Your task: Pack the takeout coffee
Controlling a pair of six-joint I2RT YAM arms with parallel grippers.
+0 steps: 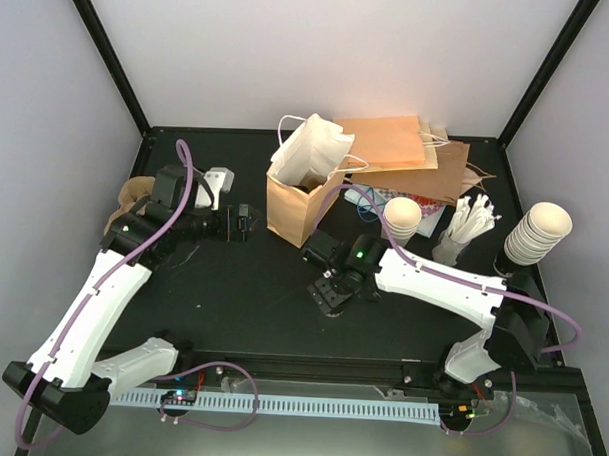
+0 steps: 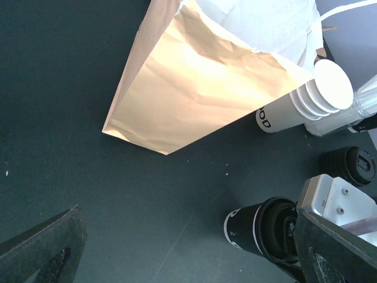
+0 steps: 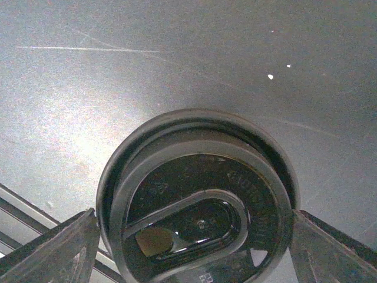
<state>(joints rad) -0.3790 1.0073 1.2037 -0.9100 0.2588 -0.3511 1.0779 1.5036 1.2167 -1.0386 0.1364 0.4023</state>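
Overhead: the fixed camera looks down from above and behind the arm bases (image 1: 64,395) at 6 o'clock. From well back it takes in the whole black table (image 1: 241,316), with the standing paper bag (image 1: 295,203) near 12 o'clock.

Left wrist: sits at the table's 9 o'clock, rolled sideways and facing 3 o'clock. It looks low across the surface at middling range to the same bag (image 2: 200,88), a cup stack (image 2: 306,103) and a black-lidded cup (image 2: 262,227).

Right wrist: near table centre, pointed straight down and very close to that cup's lid (image 3: 200,200), which fills the lower frame.

Overhead and left wrist views share the bag and the stack (image 1: 402,219).
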